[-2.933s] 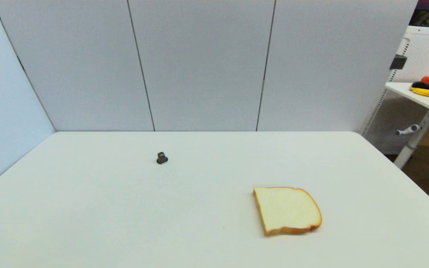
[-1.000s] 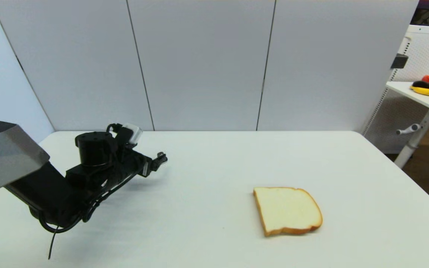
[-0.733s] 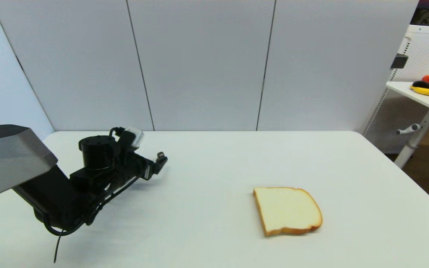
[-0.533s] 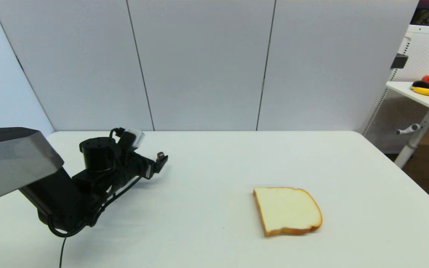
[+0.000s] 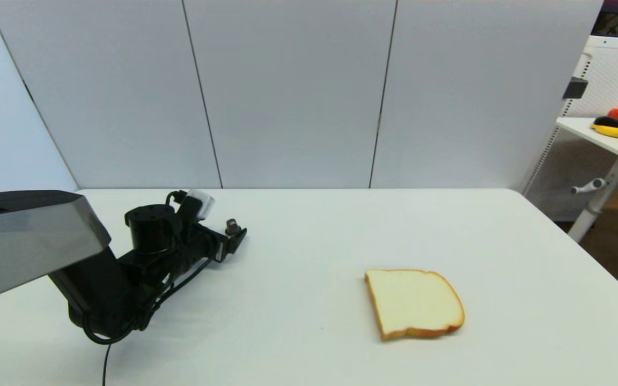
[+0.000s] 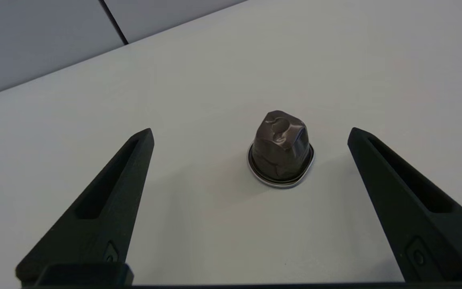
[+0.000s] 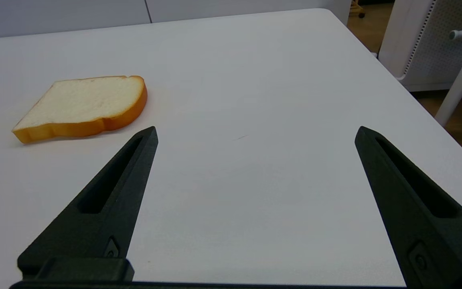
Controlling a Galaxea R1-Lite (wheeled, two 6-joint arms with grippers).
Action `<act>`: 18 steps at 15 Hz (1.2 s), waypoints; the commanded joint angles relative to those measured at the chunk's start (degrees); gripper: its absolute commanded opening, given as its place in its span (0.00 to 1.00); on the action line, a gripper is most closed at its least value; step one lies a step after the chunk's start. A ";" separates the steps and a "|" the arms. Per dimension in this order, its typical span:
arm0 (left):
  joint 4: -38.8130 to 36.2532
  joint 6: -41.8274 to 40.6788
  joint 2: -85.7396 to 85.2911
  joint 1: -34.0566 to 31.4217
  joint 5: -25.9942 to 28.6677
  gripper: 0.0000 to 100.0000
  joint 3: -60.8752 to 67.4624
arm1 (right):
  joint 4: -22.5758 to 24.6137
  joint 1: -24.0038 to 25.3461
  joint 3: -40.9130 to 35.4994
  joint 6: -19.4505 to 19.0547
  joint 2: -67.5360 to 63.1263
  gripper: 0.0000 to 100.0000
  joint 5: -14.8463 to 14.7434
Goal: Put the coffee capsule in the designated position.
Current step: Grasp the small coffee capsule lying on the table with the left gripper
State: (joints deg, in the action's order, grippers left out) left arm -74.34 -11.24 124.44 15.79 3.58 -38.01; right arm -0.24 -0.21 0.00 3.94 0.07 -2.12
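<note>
Start at your left: the left end effector [image 6: 251, 134] sits low over the counter [image 5: 309, 246] on the far-left side, its two black fingers [image 6: 110, 192] spread wide with nothing between them but the coffee capsule [image 6: 281, 148]. The capsule stands upright on its flared rim, dented dome up, so its long axis points straight off the counter; from the wrist it lies dead ahead, between the fingers near their tips and a shade nearer one finger than the other, touching neither. In the head view the capsule [image 5: 232, 226] shows just behind the near finger, short of its tip, though from there you cannot quite tell how much gap remains. So the move turns on a short push forward, then a squeeze across the dome. Moving right, the bread slice [image 5: 413, 303] lies flat, well apart from the capsule. Farthest right, the right end effector [image 7: 255, 134] hovers idle, also wide open and empty, much farther from the capsule, so the left arm is yours to use.
</note>
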 commanded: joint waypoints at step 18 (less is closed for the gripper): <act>-2.30 5.61 2.21 1.18 -0.24 1.00 -0.22 | -0.02 -0.06 -0.09 0.02 -0.07 1.00 0.01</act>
State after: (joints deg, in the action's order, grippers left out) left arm -76.15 -5.60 126.27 16.94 3.44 -38.17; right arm -0.24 -0.18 0.00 3.91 0.07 -2.12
